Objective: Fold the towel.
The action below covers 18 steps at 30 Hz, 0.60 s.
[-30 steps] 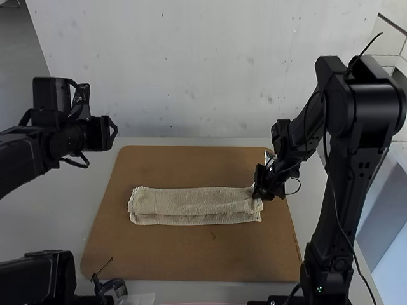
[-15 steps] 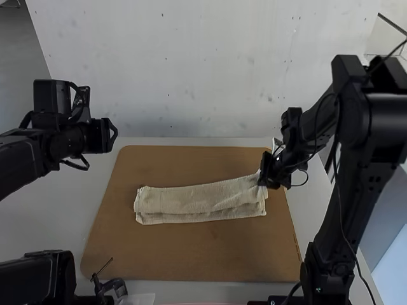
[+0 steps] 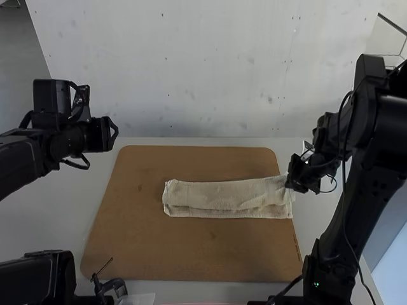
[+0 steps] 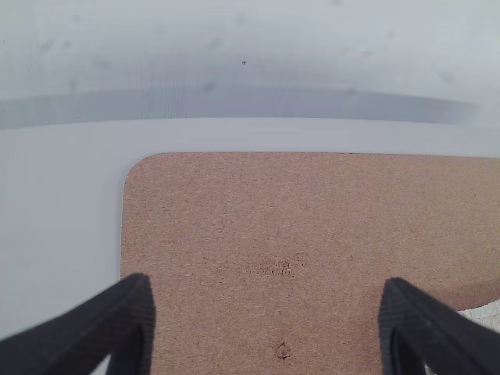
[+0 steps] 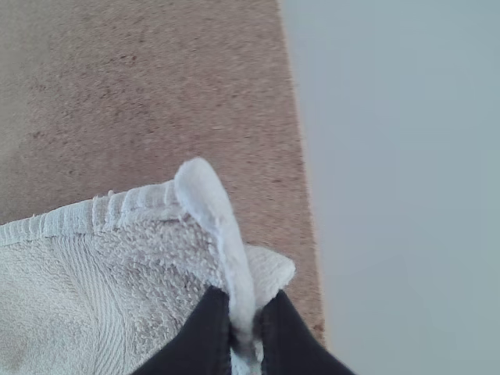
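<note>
In the high view my right gripper (image 3: 294,184) is at the right end of the cream towel (image 3: 222,198), which lies as a long folded strip across the brown board, its lower layer showing along the near edge. My right gripper (image 5: 246,332) is shut on a pinched corner of the towel (image 5: 117,281) in the right wrist view. My left gripper (image 3: 113,134) hangs at the far left, away from the towel. In the left wrist view my left gripper (image 4: 267,328) stands open with nothing between its fingers; a bit of towel (image 4: 488,314) shows beside it.
The brown board (image 3: 191,251) lies on the pale table (image 3: 51,210), with a pale wall behind. A black device with a thin rod (image 3: 111,286) stands near the front left.
My right gripper has moved right, dragging the towel along the board; the towel's left end has slid right too. The left arm looks still.
</note>
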Tool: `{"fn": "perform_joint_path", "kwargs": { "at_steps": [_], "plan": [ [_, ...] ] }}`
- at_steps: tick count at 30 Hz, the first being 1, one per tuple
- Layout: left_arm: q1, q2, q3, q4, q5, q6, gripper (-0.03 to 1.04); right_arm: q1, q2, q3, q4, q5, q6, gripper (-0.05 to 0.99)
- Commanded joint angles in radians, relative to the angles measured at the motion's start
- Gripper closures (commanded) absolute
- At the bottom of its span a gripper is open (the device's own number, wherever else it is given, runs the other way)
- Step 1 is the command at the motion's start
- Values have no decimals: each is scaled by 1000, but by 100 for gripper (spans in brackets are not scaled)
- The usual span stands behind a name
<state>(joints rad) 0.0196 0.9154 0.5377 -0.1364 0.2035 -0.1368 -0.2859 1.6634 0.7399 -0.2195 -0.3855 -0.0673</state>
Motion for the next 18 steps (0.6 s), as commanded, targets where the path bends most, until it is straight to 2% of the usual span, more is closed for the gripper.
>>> {"fn": "perform_joint_path", "kwargs": {
  "at_steps": [1,8,18],
  "plan": [
    [-4,-13,-19,14,11,-11,40,-67,-13,23,-17,-12,-80,91],
    [-4,-9,-22,17,13,-11,40,-213,4,87,-77,-16,-193,91],
    [-4,-7,-36,32,16,-17,40,-334,76,154,-70,-19,-250,91]
  ]
}}
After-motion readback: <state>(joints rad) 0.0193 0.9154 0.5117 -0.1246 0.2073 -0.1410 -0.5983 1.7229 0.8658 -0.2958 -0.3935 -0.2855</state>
